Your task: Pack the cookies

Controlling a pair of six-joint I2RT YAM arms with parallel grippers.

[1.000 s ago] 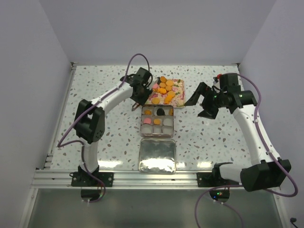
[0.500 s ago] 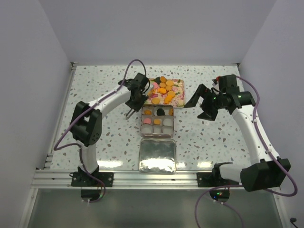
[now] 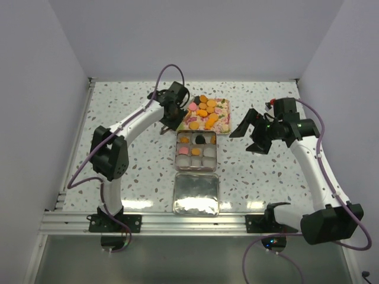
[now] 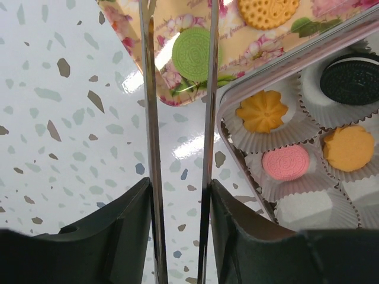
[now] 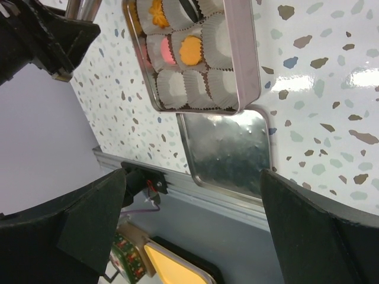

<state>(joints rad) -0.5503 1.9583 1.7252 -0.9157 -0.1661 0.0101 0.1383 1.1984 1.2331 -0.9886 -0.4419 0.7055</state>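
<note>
Several cookies (image 3: pixel 205 112), mostly orange, lie on the floral tray (image 3: pixel 224 129). The compartment tin (image 3: pixel 214 158) holds orange, pink and black cookies in paper cups. In the left wrist view a green cookie (image 4: pixel 192 53) lies on the tray (image 4: pixel 249 50) between my long thin fingers (image 4: pixel 148 118). My left gripper (image 3: pixel 170 123) (image 4: pixel 177 15) is open over the tray's left corner, beside the tin (image 4: pixel 228 127). My right gripper (image 3: pixel 247 135) (image 5: pixel 192 177) is wide open and empty, raised to the right of the tin (image 5: pixel 249 71).
The tin's shiny lid (image 3: pixel 196 194) (image 5: pixel 228 151) lies in front of the tin near the table's front rail (image 3: pixel 177 222). White walls stand left, right and behind. Speckled tabletop (image 3: pixel 130 171) lies on both sides of the tin.
My left gripper has risen slightly over the tray's left corner. My right gripper has shifted slightly toward the front.
</note>
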